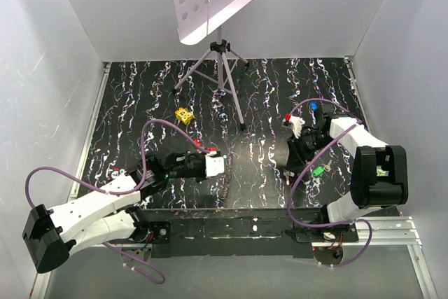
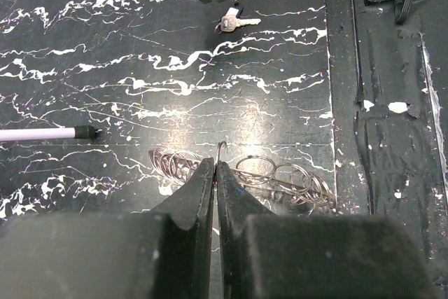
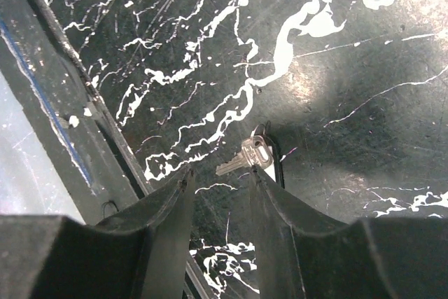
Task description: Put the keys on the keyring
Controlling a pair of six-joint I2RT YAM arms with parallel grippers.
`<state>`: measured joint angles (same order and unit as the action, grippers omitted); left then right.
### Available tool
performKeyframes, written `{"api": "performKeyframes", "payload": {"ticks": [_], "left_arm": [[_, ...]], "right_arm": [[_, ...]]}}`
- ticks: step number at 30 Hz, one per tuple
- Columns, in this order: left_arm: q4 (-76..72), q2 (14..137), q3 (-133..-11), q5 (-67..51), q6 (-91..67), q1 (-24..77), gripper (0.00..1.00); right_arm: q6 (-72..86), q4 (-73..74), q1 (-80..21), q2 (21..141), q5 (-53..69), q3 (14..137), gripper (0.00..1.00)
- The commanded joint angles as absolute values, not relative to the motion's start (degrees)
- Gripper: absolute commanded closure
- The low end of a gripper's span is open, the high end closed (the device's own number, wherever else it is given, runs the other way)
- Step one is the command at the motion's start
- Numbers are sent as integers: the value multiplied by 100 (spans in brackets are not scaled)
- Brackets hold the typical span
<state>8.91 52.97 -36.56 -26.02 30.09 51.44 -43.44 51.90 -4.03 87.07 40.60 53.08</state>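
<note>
Close to the near edge of the desk [image 1: 266, 89], the left tool [image 2: 215, 166] is pressed together, seemingly pinching a wire loop of the keyring [image 2: 273, 176], whose coils stretch away from that edge. The right tool [image 3: 220, 176] hangs with jaws apart, the black-headed key [image 3: 248, 155] just beyond its tips. It should straddle the key's head, lower until it grazes the desk, then close squarely.

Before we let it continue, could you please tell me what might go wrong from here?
The silver key with the black plastic head lies flat, off toward one finger of the open right gripper; closing may nudge rather than pinch it. The left gripper pinches only a thin wire end of the coiled silver wire keyring; it could slip.
</note>
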Motion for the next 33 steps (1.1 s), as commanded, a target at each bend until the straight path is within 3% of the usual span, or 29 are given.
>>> {"api": "performKeyframes", "payload": {"ticks": [1, 33], "left_arm": [[773, 5098, -3771, -2602, 3076, 5142, 100], [817, 5019, -3771, -2575, 3041, 5142, 100]], "right_arm": [[-4166, 4729, -580, 8614, 3719, 5116, 57], [-3753, 3902, -1441, 8684, 2663, 4843, 59]]}}
